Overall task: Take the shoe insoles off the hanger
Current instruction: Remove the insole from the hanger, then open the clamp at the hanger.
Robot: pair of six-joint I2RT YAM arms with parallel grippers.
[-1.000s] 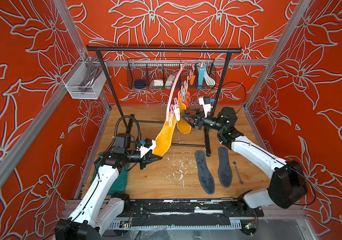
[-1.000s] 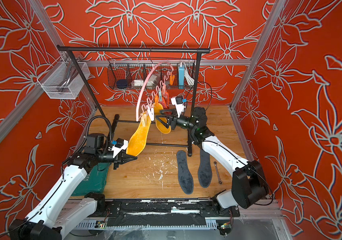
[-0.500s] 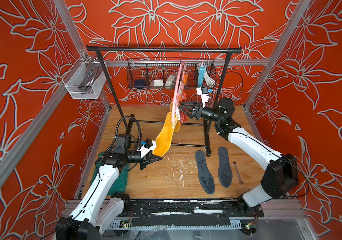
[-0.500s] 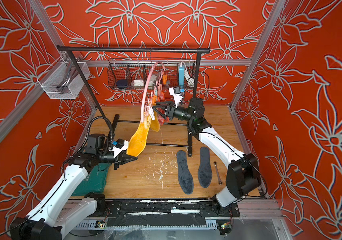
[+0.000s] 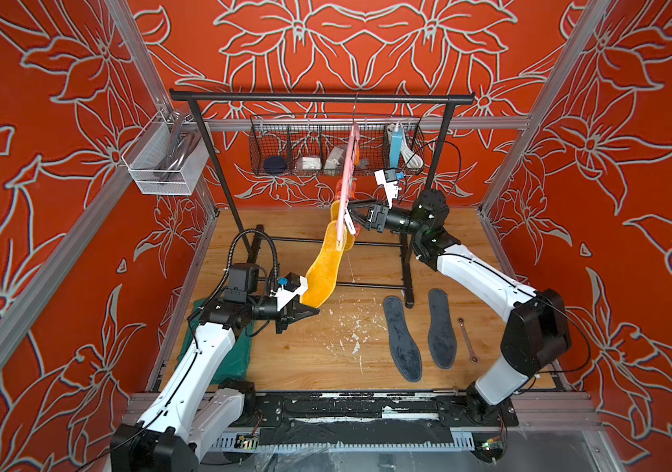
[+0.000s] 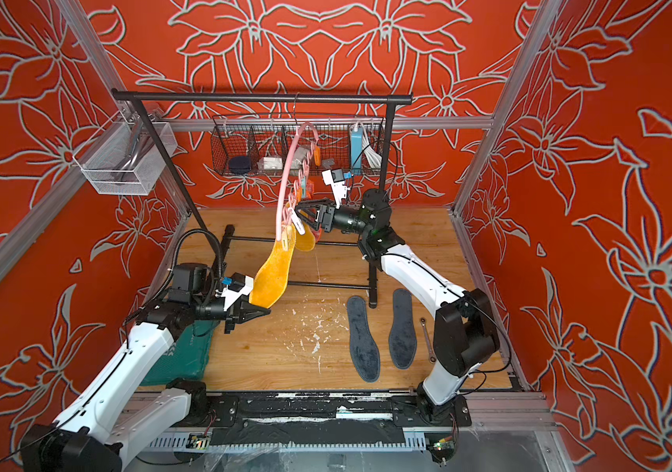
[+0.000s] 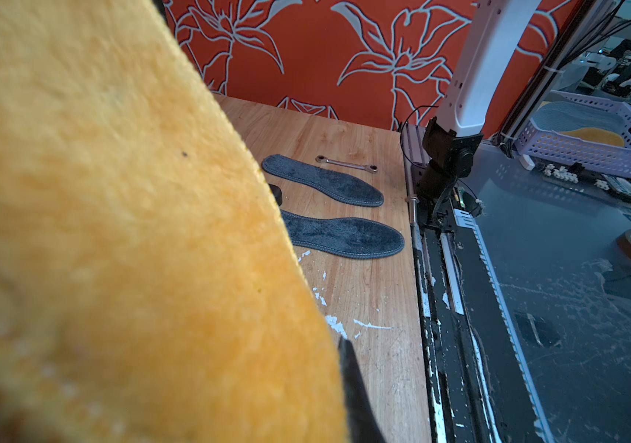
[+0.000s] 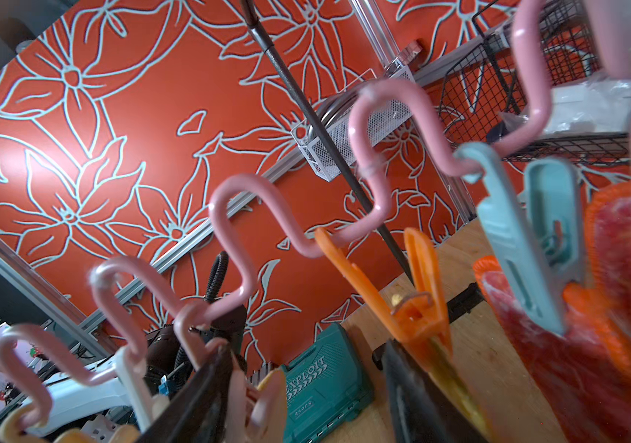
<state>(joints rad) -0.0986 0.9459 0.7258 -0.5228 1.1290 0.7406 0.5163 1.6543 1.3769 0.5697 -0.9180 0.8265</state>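
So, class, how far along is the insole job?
Done: two grey insoles lie on the table. In hand: the left gripper is shut on a yellow insole clipped to the hanger; the open right gripper is at its clips. Left: both yellow and the red insoles.

Robot test cell, aluminium frame [image 5: 489, 121], floral walls [image 5: 632, 204]

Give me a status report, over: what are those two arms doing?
Left gripper shut on yellow insole, low end; top clipped to hanger. Right gripper open at the clothespins. Two grey insoles on table. Black rack close behind.
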